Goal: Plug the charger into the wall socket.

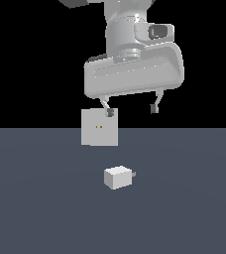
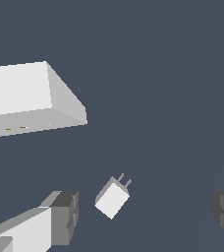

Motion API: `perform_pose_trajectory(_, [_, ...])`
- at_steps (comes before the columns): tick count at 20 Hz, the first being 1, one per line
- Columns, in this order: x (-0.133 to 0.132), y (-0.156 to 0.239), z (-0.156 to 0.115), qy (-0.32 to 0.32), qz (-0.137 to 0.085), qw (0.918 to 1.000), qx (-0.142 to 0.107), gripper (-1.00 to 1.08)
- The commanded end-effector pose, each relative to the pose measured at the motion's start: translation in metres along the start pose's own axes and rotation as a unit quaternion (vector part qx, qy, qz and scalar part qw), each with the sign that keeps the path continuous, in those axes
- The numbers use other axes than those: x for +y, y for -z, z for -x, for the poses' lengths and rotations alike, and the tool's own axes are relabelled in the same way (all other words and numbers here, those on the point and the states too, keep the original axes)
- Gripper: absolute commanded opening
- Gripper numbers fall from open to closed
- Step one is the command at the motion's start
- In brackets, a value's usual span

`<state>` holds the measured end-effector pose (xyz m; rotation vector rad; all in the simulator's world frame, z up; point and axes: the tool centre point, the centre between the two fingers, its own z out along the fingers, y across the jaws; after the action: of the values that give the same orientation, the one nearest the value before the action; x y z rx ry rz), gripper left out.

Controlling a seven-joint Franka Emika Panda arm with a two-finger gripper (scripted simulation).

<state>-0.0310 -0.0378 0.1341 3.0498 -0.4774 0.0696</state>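
Observation:
The charger [image 1: 118,177] is a small white cuboid lying on the grey floor, its short prongs pointing toward the exterior view's right. In the wrist view the charger [image 2: 112,198] lies between the two fingers, well below them. The wall socket [image 1: 99,127] is a white upright square plate with two tiny orange holes, standing behind the charger. It also shows in the wrist view [image 2: 28,98]. My gripper [image 1: 132,110] hangs open and empty above the charger, its fingers [image 1: 109,112] wide apart, one in front of the socket's top edge.
A grey floor [image 1: 40,198] spreads around both objects, under a black background.

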Motion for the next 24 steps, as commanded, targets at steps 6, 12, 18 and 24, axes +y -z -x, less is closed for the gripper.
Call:
perform_pose_trajectory(6, [-0.001, -0.014, 0.015, -0.078, 0.006, 0.9967, 0.020, 1.00])
perform_pose_trajectory(12, [-0.002, -0.025, 0.025, -0.135, 0.010, 0.9902, 0.035, 1.00])
perform_pose_trajectory(18, [-0.005, -0.036, 0.034, -0.189, 0.014, 0.9807, 0.049, 1.00])
perform_pose_trajectory(24, [-0.009, -0.047, 0.042, -0.240, 0.019, 0.9685, 0.062, 1.00])
